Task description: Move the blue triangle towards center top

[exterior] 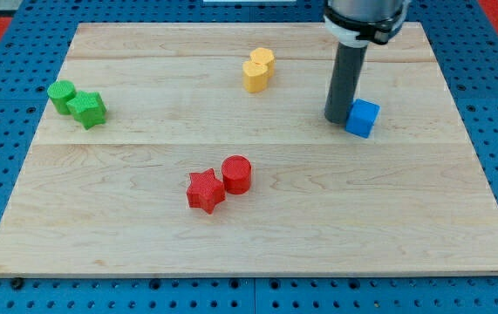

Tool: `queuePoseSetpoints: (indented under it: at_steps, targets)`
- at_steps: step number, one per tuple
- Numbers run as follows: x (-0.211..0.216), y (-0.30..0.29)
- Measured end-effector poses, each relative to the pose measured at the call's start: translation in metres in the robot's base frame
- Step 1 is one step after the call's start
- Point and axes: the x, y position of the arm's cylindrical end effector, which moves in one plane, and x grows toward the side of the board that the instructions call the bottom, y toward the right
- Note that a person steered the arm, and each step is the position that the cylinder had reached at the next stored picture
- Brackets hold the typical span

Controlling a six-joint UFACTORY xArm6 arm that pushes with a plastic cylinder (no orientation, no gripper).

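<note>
My tip [337, 119] rests on the wooden board [144, 227] at the view's upper right. It touches the left side of a blue cube [364, 118]. The blue triangle does not show in the camera view; the rod stands where it lay, so it may be hidden behind the rod.
Two yellow blocks [258, 70] sit together at the centre top, left of my tip. A green cylinder [60, 93] and a green star [88, 110] are at the left. A red star [205, 191] and a red cylinder [237, 174] lie below the centre.
</note>
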Motion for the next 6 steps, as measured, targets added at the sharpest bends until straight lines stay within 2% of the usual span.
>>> queuePoseSetpoints:
  at_steps: [2, 4, 6]
  targets:
    - [-0.012, 0.042]
    - [-0.065, 0.006]
    - [-0.123, 0.005]
